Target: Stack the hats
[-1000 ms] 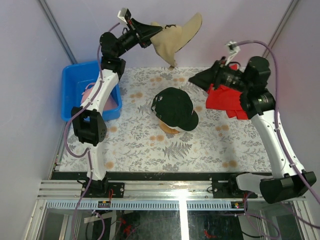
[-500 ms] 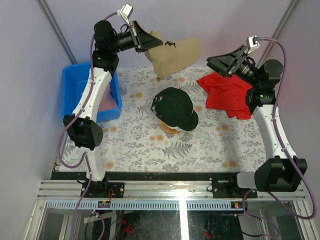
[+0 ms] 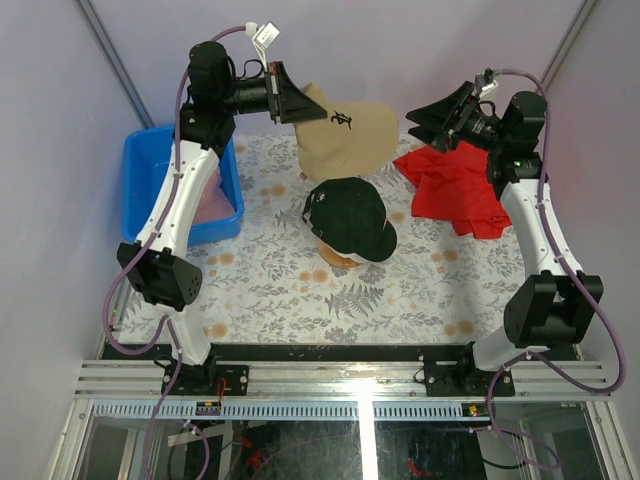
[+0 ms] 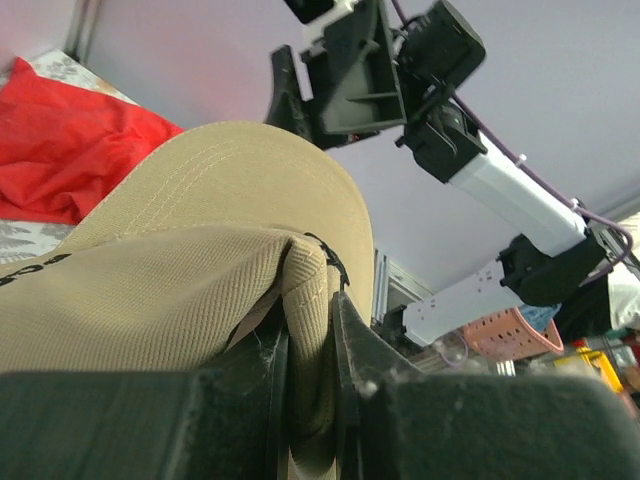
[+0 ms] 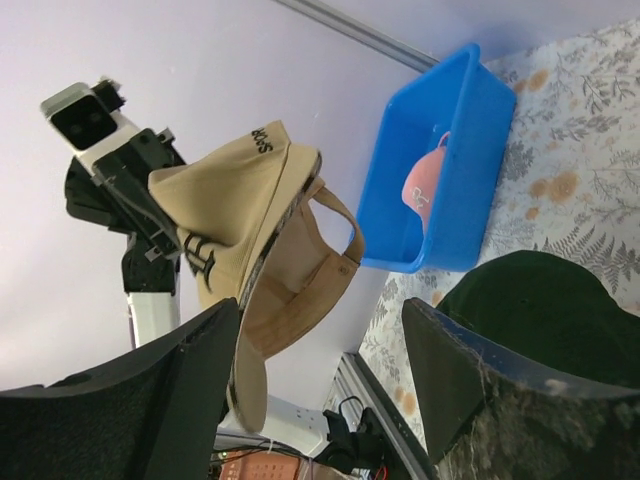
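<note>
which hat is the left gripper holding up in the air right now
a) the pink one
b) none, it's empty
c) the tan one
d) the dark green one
C: the left gripper is clamped on the tan hat, raised above the dark green hat on the table, while the pink hat lies in the blue bin.

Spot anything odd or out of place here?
A red cloth lies crumpled on the right, looking dropped. One pink cap sits apart inside the blue bin. The tan cap hangs in mid-air, pinched by the left gripper.
</note>
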Controlling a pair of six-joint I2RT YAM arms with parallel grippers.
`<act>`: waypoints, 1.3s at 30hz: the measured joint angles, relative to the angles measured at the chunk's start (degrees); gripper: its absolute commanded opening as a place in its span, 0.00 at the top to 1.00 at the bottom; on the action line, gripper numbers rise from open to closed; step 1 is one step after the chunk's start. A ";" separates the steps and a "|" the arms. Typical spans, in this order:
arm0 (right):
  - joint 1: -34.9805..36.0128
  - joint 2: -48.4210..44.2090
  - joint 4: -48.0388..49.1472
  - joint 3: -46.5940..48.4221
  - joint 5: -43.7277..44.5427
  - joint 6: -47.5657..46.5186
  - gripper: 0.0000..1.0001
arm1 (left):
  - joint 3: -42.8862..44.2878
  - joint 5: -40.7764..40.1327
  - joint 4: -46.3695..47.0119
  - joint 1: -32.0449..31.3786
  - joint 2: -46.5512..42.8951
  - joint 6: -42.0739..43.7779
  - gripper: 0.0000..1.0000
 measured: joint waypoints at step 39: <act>5.88 2.73 -12.00 2.05 -3.30 -4.33 1.00 | -20.35 -12.74 -3.74 8.55 -5.70 0.76 0.41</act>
